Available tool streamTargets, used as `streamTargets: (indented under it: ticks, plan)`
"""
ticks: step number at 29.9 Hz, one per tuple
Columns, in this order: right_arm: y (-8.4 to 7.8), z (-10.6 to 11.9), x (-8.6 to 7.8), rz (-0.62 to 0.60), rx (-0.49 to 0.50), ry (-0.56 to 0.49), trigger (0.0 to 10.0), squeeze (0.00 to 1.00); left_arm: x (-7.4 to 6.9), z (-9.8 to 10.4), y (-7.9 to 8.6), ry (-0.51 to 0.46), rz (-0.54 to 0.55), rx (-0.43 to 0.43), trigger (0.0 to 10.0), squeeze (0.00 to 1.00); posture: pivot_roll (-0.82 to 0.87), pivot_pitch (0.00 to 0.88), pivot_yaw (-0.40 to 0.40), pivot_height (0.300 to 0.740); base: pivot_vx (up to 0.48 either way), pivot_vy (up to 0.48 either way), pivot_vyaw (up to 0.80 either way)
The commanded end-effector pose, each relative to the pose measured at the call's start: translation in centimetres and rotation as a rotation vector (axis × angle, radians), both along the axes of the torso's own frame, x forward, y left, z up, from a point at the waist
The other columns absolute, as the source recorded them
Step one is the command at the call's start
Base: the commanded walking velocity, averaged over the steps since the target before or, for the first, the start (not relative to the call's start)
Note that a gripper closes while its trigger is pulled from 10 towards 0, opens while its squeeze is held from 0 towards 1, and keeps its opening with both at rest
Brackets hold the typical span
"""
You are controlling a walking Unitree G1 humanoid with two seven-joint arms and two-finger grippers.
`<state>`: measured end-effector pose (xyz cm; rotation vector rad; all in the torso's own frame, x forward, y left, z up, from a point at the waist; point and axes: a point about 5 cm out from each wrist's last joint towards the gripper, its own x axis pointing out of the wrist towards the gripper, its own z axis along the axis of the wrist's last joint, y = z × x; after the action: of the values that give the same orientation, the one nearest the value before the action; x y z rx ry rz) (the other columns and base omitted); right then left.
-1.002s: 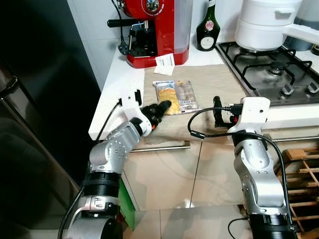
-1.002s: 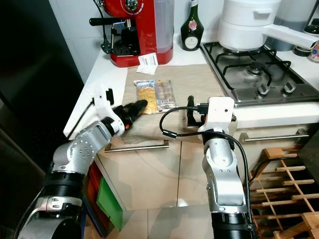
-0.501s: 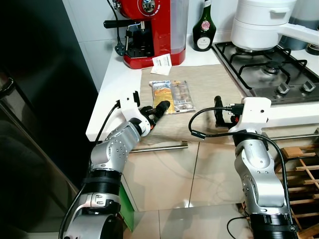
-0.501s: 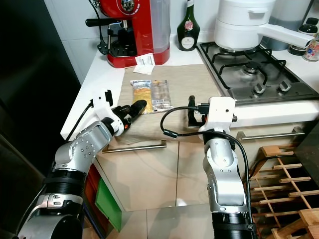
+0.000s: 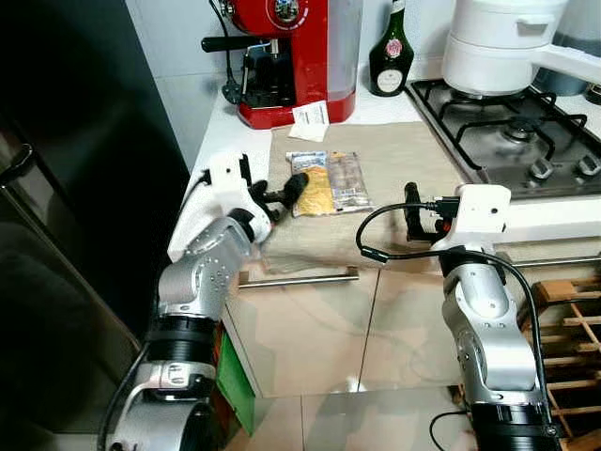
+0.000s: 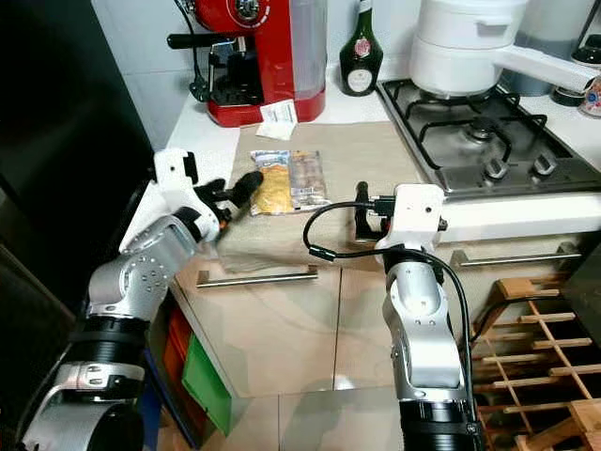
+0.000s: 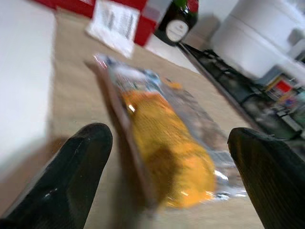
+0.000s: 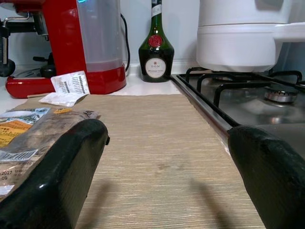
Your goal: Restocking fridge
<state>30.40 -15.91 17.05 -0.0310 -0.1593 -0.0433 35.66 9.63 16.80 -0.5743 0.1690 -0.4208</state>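
Note:
A clear plastic food pack (image 5: 329, 182), yellow-orange on one half and grey-brown on the other, lies flat on a beige mat (image 5: 404, 150) on the counter. My left gripper (image 5: 295, 186) is low over the mat at the pack's near left corner. It is open, and in the left wrist view the pack (image 7: 167, 143) lies ahead between the two fingers (image 7: 71, 162). My right gripper (image 5: 410, 200) is open at the counter's front edge, right of the pack, holding nothing. Its wrist view looks across the mat, with the pack (image 8: 28, 129) off to one side.
A red coffee machine (image 5: 291, 56), a paper slip (image 5: 310, 115) and a green bottle (image 5: 392, 52) stand at the back. A white pot (image 5: 502, 42) sits on the gas hob (image 5: 526, 141) to the right. The dark fridge (image 5: 75, 188) is left; a wooden rack (image 5: 573, 310) is lower right.
My left arm has shifted slightly left, and its gripper is still at the pack's near left corner. The right arm has not moved.

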Motion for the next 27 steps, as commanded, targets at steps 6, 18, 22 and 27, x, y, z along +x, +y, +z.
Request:
streamTargets:
  ticks: [6,18,22,27]
  plan:
    - [0.4,0.0,0.2,0.02,0.002,-0.006,10.0,0.0,-0.1,-2.4,-0.1,0.143,0.03,-0.048,10.0,0.48,-0.13,0.0,0.129,0.74,0.0,0.0,0.0]
    - [0.3,-0.1,0.0,0.021,-0.004,-0.005,10.0,0.0,-0.1,-2.6,-2.3,0.163,-0.034,-0.052,10.0,0.41,-0.14,0.0,0.135,0.74,0.0,0.0,0.0]
    - [0.3,-0.1,0.0,0.02,-0.006,0.0,10.0,0.0,0.2,-2.3,-2.4,0.106,-0.042,0.043,10.0,0.42,-0.15,0.0,0.134,0.74,0.0,0.0,0.0]
    - [0.2,-0.2,-0.1,0.019,-0.007,0.002,10.0,0.0,0.4,-1.6,-2.3,-0.011,-0.034,0.239,10.0,0.43,-0.15,0.0,0.134,0.74,0.0,0.0,0.0]
